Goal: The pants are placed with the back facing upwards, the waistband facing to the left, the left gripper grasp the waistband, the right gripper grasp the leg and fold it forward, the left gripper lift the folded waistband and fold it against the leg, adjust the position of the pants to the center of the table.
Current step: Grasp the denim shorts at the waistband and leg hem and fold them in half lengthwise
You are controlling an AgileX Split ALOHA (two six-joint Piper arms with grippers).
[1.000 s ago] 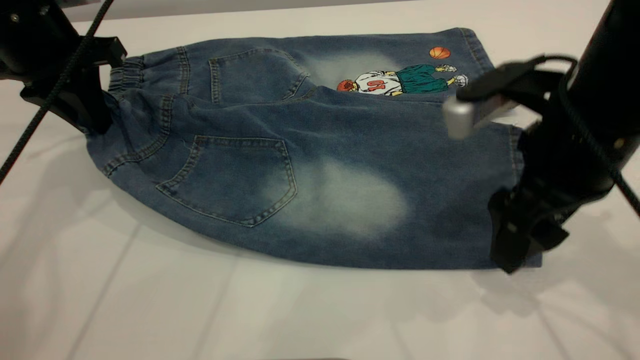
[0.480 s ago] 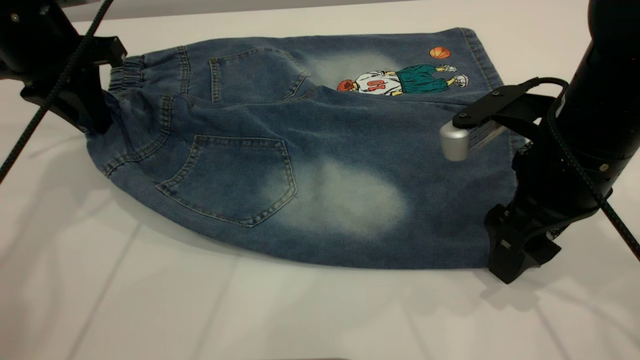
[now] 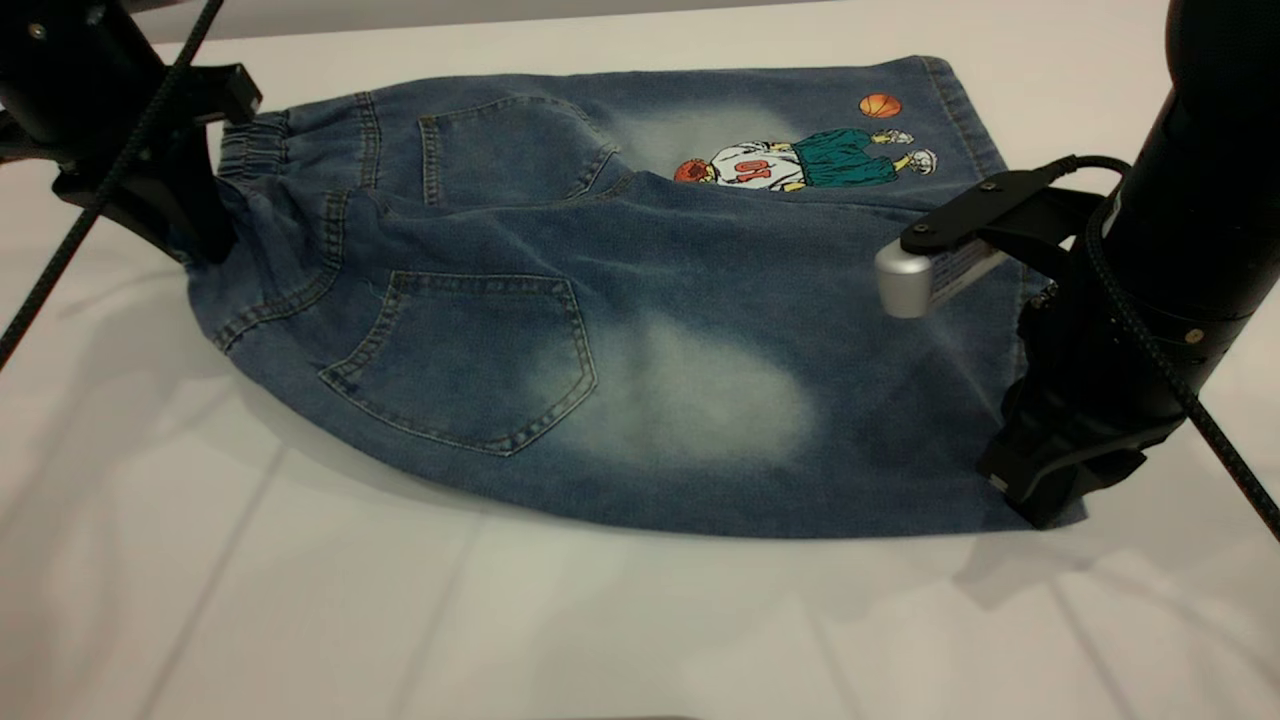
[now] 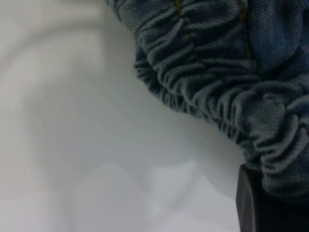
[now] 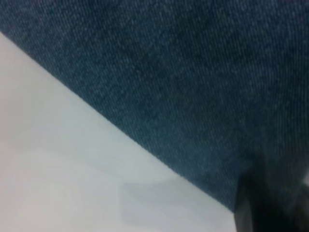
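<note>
Faded blue denim pants [image 3: 620, 330], knee-length, lie back side up on the plain white-grey table [image 3: 400, 620], filling the middle of the scene. The cloth is soft and twilled, with stitched pocket outlines and cloudy pale bleached patches. At nine o'clock the waistband [image 3: 250, 150] is a narrow, tightly ruched elastic strip; the left wrist view shows its gathered ridges [image 4: 217, 92] bunched over a dark finger. There the left gripper [image 3: 195, 235], black and blocky with a thin cable looping past it, is clamped on the waistband's near corner. The near leg [image 3: 760, 400], wide and plain, is folded partly over the far one, whose cartoon basketball-player print [image 3: 800, 160] peeks out toward one o'clock. At four o'clock the right gripper [image 3: 1050, 490] closes on the leg's hem corner; its fingers are almost together. A silver cylinder [image 3: 905, 285] juts from the right arm, hiding part of the hem.
</note>
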